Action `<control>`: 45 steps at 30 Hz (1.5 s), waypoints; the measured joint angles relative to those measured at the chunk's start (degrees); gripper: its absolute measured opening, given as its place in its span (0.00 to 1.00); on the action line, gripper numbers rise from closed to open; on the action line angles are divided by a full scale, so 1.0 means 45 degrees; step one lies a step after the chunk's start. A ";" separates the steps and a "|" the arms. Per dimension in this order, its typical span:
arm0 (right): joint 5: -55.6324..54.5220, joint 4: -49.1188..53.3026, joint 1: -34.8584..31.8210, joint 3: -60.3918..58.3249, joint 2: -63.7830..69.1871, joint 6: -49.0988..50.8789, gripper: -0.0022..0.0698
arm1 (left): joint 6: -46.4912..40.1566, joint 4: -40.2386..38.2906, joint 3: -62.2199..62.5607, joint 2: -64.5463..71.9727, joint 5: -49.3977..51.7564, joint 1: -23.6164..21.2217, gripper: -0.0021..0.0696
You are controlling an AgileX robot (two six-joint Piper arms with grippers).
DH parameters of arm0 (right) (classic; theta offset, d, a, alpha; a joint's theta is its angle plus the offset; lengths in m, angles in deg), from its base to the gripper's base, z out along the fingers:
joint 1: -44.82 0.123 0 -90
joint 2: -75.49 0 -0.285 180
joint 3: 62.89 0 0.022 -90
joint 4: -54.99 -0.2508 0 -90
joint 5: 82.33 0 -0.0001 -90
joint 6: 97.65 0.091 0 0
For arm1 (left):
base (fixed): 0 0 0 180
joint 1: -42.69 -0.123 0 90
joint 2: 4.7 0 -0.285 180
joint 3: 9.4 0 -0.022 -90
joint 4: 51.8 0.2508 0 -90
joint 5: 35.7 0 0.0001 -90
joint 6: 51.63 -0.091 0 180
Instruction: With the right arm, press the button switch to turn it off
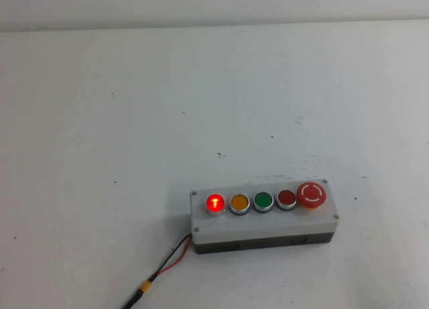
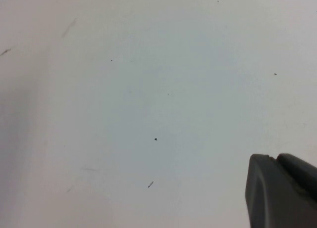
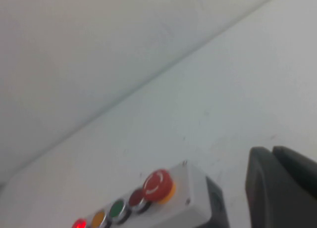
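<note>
Grippers first: the right gripper shows only as a dark moulded plastic corner at the edge of its wrist view, raised off the table, and whether its fingers stand apart or together cannot be told. Ahead of it and lower sits the grey-and-white rectangular plastic switch box, well apart from the tool, nothing touching.

Along the box lid runs a row of round buttons with metal bezels: nearest the right gripper a red mushroom-head emergency stop, then a dark red button, a green button, an amber button, and farthest away the lit red button, glowing. That glowing one is likely the one to press.

Judging by looks, the box is light and hard-shelled on a smooth matte white table, so it may skid; a straight downward push on the button cap suits it, no grasp needed. A red and black wire trails from the far end.

The left gripper, another dark plastic edge, hangs over bare table beyond that, its finger state likewise impossible to tell.
</note>
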 joint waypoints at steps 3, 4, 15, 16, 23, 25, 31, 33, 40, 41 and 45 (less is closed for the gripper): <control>0.1290 -0.0413 0.0000 0.0371 0.0432 0.0030 0.01 | 0.0000 0.0000 0.0000 0.0000 0.0000 0.0000 0.03; 0.1722 -0.0408 0.0000 0.0768 0.0860 0.0030 0.01 | 0.0000 0.0000 0.0000 0.0000 0.0000 0.0000 0.03; 0.8588 0.3846 0.0000 0.7835 0.9285 0.0030 0.01 | 0.0000 0.0000 0.0000 0.0000 0.0000 0.0000 0.03; 0.9140 0.4300 0.0000 0.8448 1.0131 0.0030 0.01 | 0.0000 0.0000 0.0000 0.0000 0.0000 0.0000 0.03; 1.0886 0.6148 0.1177 1.1801 1.4713 0.0161 0.01 | 0.0000 0.0000 0.0000 0.0000 0.0000 0.0000 0.03; 1.0919 0.6641 0.2307 1.2751 1.5803 0.0541 0.01 | 0.0000 0.0000 0.0000 0.0000 0.0000 0.0000 0.03; 1.1309 0.7932 0.5687 1.5851 1.8795 0.1357 0.01 | 0.0000 0.0000 0.0000 0.0000 0.0000 0.0000 0.03; 1.1395 0.7989 0.6308 1.6745 1.9558 0.1407 0.01 | 0.0000 0.0000 0.0000 0.0000 0.0000 0.0000 0.03; 1.1816 0.8092 0.7497 1.9124 2.1964 0.1443 0.01 | 0.0000 0.0000 0.0000 0.0000 0.0000 0.0000 0.03; 1.1897 0.8092 0.7673 1.9438 2.2318 0.1443 0.01 | 0.0000 0.0000 0.0000 0.0000 0.0000 0.0000 0.03; 1.2017 0.8092 0.8051 2.0705 2.3530 0.1443 0.01 | 0.0000 0.0000 0.0000 0.0000 0.0000 0.0000 0.03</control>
